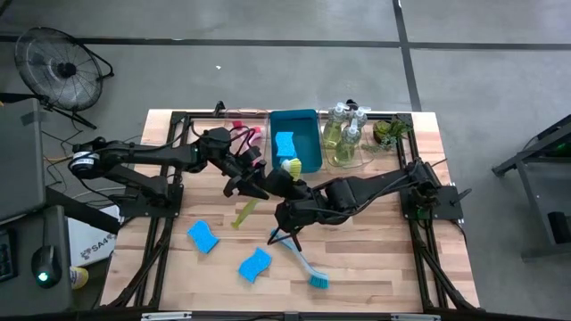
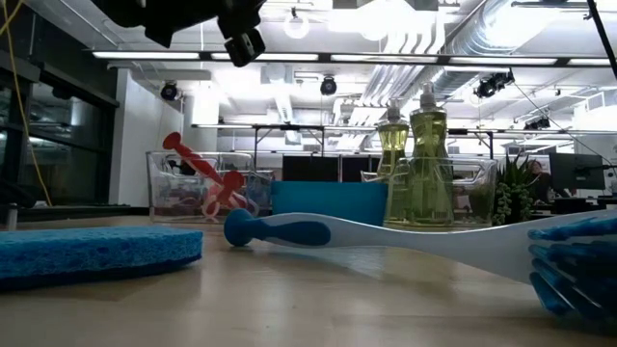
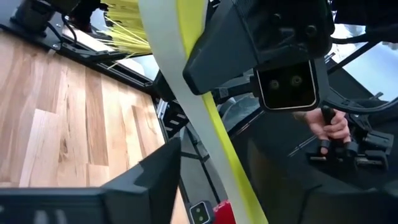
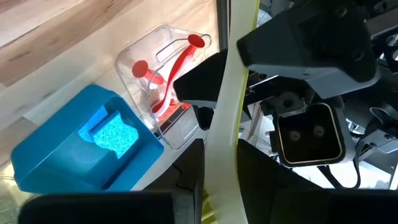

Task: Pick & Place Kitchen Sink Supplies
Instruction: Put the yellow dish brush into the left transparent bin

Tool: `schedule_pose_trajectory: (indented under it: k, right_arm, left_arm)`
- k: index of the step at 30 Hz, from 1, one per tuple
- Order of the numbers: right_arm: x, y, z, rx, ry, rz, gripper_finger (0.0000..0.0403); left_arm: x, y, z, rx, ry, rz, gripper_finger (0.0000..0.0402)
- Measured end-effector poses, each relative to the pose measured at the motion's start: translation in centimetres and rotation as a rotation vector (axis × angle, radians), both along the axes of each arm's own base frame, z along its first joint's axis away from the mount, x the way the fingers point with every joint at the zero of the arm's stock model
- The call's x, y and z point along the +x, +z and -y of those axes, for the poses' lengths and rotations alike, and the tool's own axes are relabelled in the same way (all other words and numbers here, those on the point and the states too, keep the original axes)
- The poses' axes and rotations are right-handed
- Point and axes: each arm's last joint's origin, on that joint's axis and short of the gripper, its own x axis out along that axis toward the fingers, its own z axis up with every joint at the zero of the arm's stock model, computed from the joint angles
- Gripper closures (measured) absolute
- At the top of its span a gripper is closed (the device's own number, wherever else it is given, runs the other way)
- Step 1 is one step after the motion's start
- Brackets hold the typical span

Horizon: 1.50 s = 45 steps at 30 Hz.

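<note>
You see the yellow-green dish brush [image 1: 246, 212] lifted above the table [image 1: 375, 267] centre, in front of the blue bin [image 1: 308, 143], with the right claw [image 1: 287, 176] clamped on it near its bristle end and the left claw [image 1: 252, 185] half-open around its handle.

No readable text anywhere on the table: the pump bottles [image 2: 416, 164] carry no label that can be made out, and the blue bin [image 1: 296, 138] and the sponges [image 1: 202, 236] are plain. Off the table at the left, a white box [image 1: 89, 241] on the floor shows dark lettering, only partly readable. Nothing else bears a sign, brand or number.
</note>
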Motion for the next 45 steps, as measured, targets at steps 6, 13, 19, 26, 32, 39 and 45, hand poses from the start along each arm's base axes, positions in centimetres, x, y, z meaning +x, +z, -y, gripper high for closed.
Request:
schedule_pose_trajectory:
  k: [6,13,19,26,32,39,45]
  right_arm:
    - [0.0,0.0,0.0,0.007,0.002,-0.002,0.0339]
    - [-0.1,-0.1,0.0,-0.011,0.008,-0.022,0.0339]
    - [0.1,0.2,-0.1,0.059,-0.034,0.062,0.0294]
    - [0.3,0.5,-0.1,0.127,-0.182,0.245,0.0234]
    - [0.0,0.6,-1.0,0.115,-0.196,0.271,0.0203]
    - [-0.6,0.8,-2.1,0.035,-0.224,0.309,0.0197]
    - [-1.3,0.9,-3.8,0.001,-0.24,0.364,0.0197]
  left_arm:
    - [0.0,0.1,0.0,0.003,-0.001,0.007,0.0291]
    - [0.0,-0.3,-0.1,-0.014,0.015,-0.027,0.0363]
    - [0.0,-0.1,-0.1,0.032,0.015,0.019,0.0366]
    - [0.1,0.3,-0.1,0.041,0.024,0.05,0.0367]
    - [0.0,0.2,0.0,0.04,0.014,0.043,0.0367]
    - [0.0,0.2,-0.1,0.053,0.02,0.049,0.0367]
    - [0.0,0.1,0.0,0.071,0.018,0.058,0.0367]
